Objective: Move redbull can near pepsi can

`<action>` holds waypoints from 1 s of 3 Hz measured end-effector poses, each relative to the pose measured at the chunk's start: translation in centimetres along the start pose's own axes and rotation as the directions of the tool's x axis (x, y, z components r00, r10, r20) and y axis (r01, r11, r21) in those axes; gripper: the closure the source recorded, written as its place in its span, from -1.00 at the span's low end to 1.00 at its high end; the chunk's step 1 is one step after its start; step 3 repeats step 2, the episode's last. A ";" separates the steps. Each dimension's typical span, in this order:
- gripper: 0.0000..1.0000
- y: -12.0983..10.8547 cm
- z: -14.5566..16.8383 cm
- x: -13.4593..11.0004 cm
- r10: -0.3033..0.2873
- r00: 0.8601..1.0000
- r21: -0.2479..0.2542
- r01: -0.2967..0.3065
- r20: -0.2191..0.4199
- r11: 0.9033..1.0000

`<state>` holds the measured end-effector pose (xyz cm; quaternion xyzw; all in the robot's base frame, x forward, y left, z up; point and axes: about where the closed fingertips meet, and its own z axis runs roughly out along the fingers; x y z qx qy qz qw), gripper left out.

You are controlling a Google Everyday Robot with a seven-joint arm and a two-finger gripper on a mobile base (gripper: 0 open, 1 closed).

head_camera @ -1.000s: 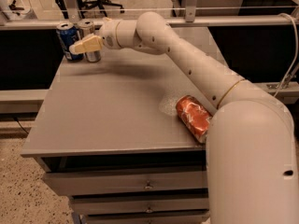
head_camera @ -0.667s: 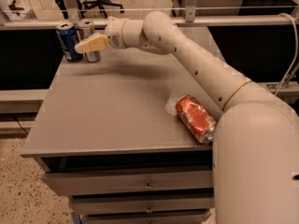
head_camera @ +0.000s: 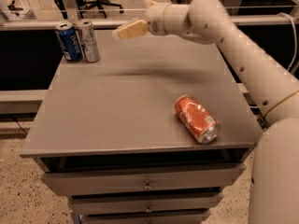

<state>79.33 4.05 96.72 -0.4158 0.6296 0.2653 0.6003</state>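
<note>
Since the previous frame the gripper (head_camera: 134, 26) has come away from the cans to the right and now hangs over the rear of the grey cabinet top (head_camera: 117, 106), holding nothing. Well to the left of the gripper and a little lower in view, the pepsi can (head_camera: 69, 42) stands upright at the back-left corner. The redbull can (head_camera: 88, 41) is upright just beside it on the side nearer the gripper; the two look touching or nearly so. No contact between gripper and redbull can, clear gap. Two pale fingers (head_camera: 128, 30) are spread apart, the longer one pointing left toward the cans. To the right of the gripper and much nearer the front edge, a dented orange-red can (head_camera: 196, 118) lies on its side. The white arm (head_camera: 243, 50) runs off to the right.
</note>
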 end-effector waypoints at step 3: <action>-1.00 -5.3 -11.0 -1.7 -0.020 0.999 0.139 0.016 0.026 0.990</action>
